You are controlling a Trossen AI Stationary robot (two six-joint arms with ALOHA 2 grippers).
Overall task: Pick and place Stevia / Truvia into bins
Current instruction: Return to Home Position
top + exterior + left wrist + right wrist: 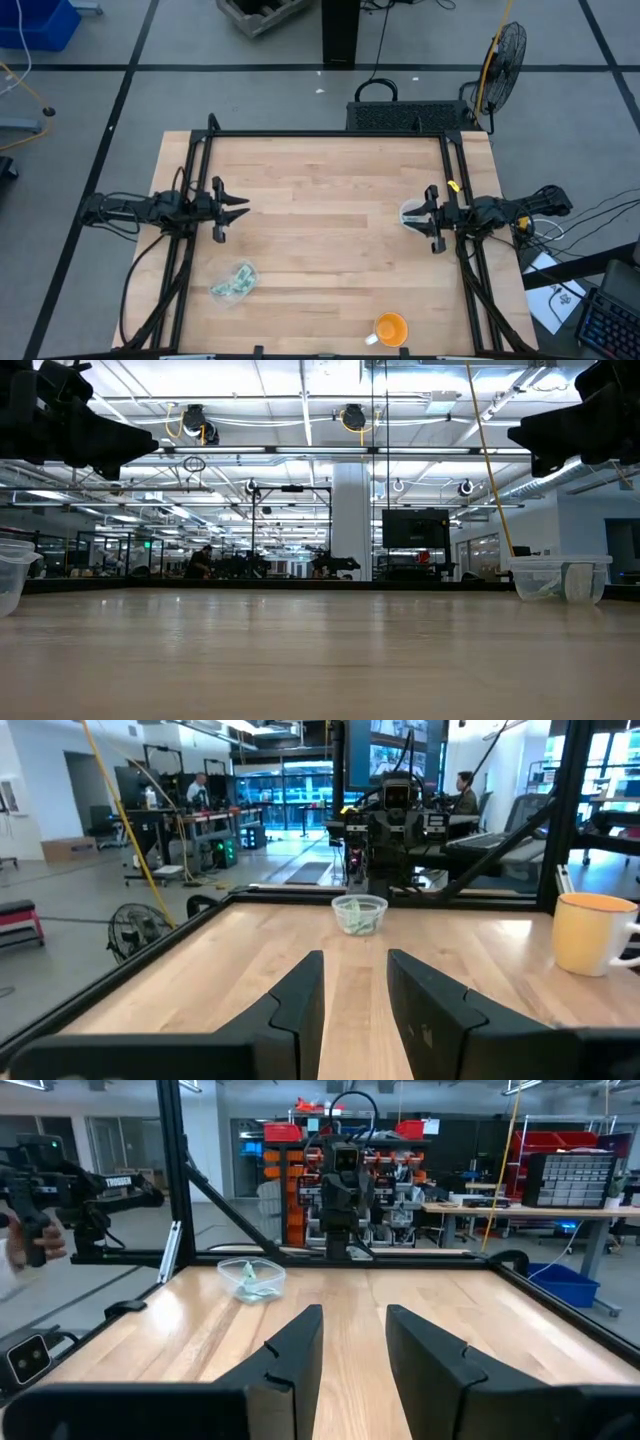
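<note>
Both grippers hang open above the table and hold nothing. My left gripper (243, 207) (355, 965) is over the table's left side. My right gripper (424, 216) (355, 1320) is over the right side. A see-through cup (411, 213) (358, 913) with pale green sachets inside stands on the table just under and ahead of the right gripper. A second see-through cup (233, 283) (251, 1278), also holding green and white sachets, stands near the left near corner. No loose sachets show on the wood.
An orange cup (390, 328) (593, 932) stands at the near edge, right of the middle. Black frame rails (330, 134) run along the far edge and both sides. The wooden top (330, 230) between the arms is bare. People (464, 786) sit in the room beyond.
</note>
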